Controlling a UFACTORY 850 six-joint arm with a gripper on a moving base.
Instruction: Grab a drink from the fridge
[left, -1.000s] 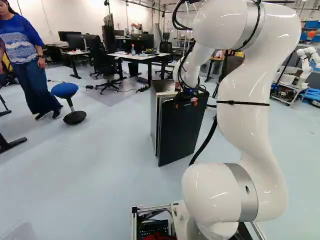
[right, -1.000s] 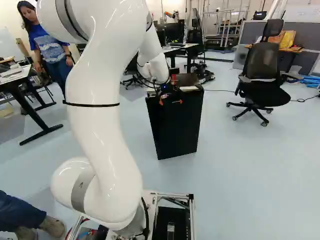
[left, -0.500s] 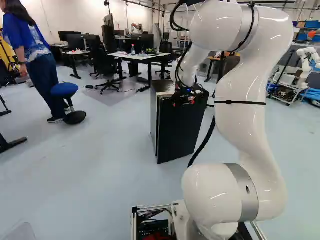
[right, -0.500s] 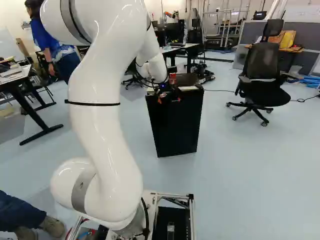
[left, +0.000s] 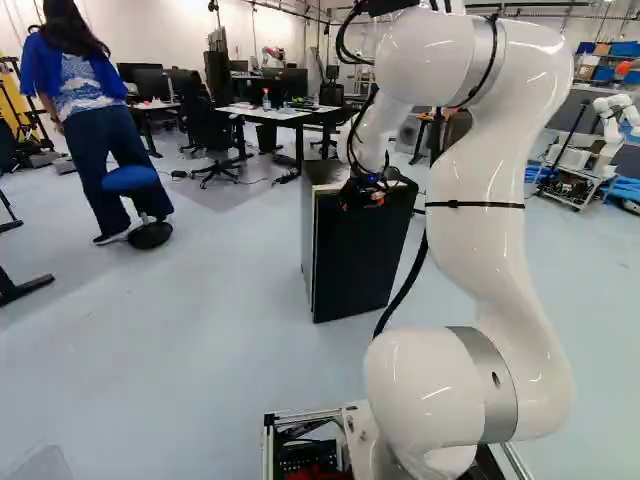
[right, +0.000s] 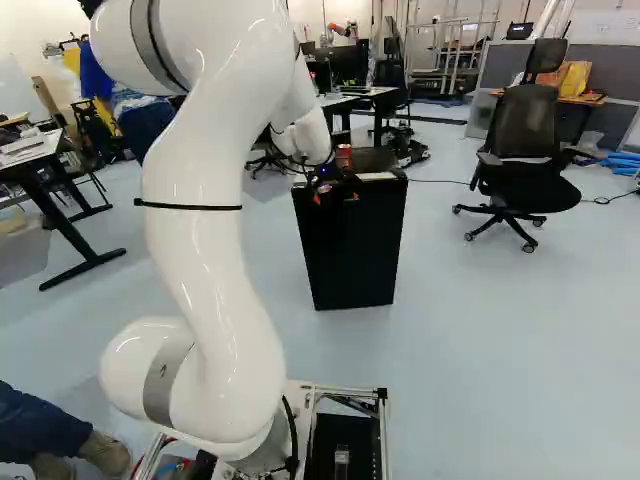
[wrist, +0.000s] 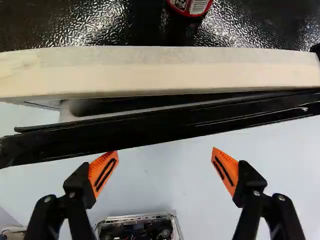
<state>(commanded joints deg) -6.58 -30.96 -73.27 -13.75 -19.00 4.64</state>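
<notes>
The gripper (wrist: 165, 151) is held just in front of the fridge (wrist: 90, 25), its fingers spread wide and nothing gripped. Nearest it, at the fridge's front, the black door (wrist: 150, 127) is parted slightly from the body. It is best taken by its top edge, where the gap is wider; a stiff panel should be expected, to be swung slowly lest the fridge be dragged. Whatever is stored inside the fridge is hidden. On the fridge's top a red can (wrist: 190, 6) is stood, seemingly a drink, though only its foot is shown from the wrist. If wanted, it should be clasped round the middle, lightly and evenly: smooth, thin metal, easily slipped or dented, weighty if full.
</notes>
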